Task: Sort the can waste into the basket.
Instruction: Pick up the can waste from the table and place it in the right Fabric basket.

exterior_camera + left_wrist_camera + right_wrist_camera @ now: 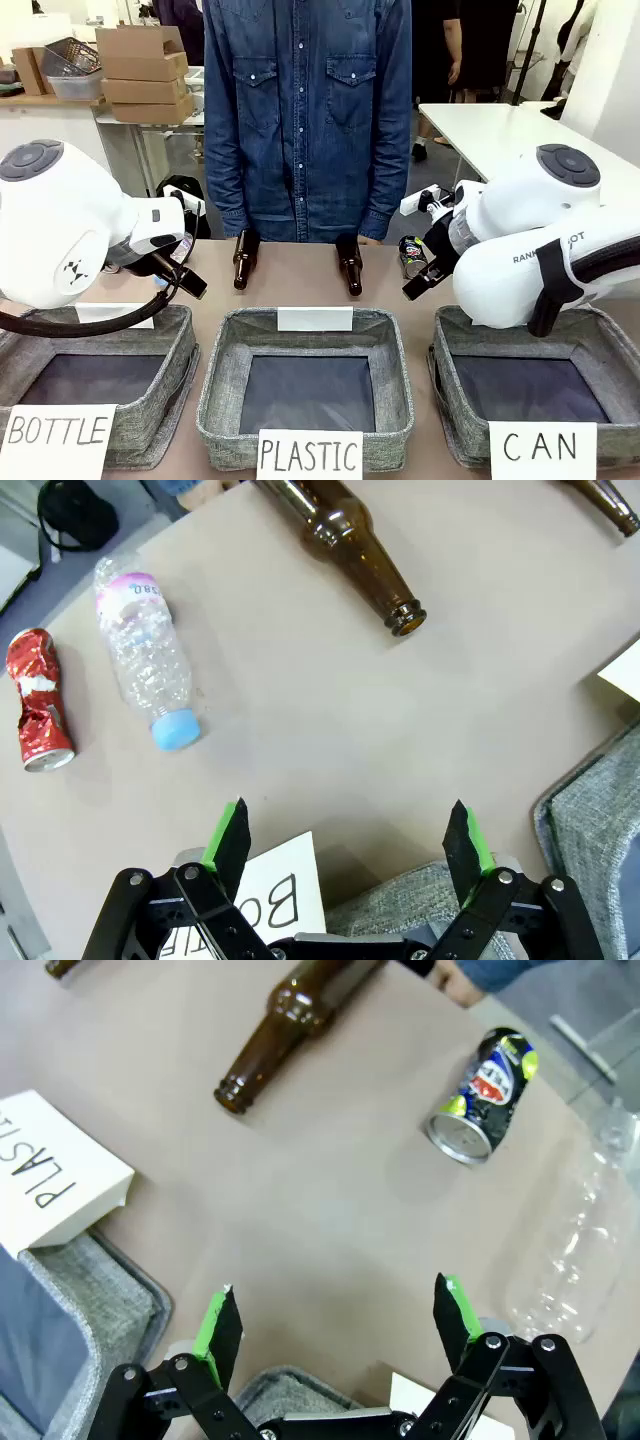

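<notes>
Left end effector [348,830] is released; the crushed red can [38,700] lies at the frame's left edge. Right end effector [335,1305] is released (jaws wide); the dark can [485,1095] lies upper right. The basket [610,340] occupies the front view's lower right.

left gripper [347,818], right gripper [335,1292], jaws apart, seemingly hovering

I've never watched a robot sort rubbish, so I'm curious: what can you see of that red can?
The red can looks like thin metal, badly crushed and dented, red with white print and a silver end. It lies on its side on the beige table, beside a clear plastic bottle but apart from it. Only the table touches it.
</notes>
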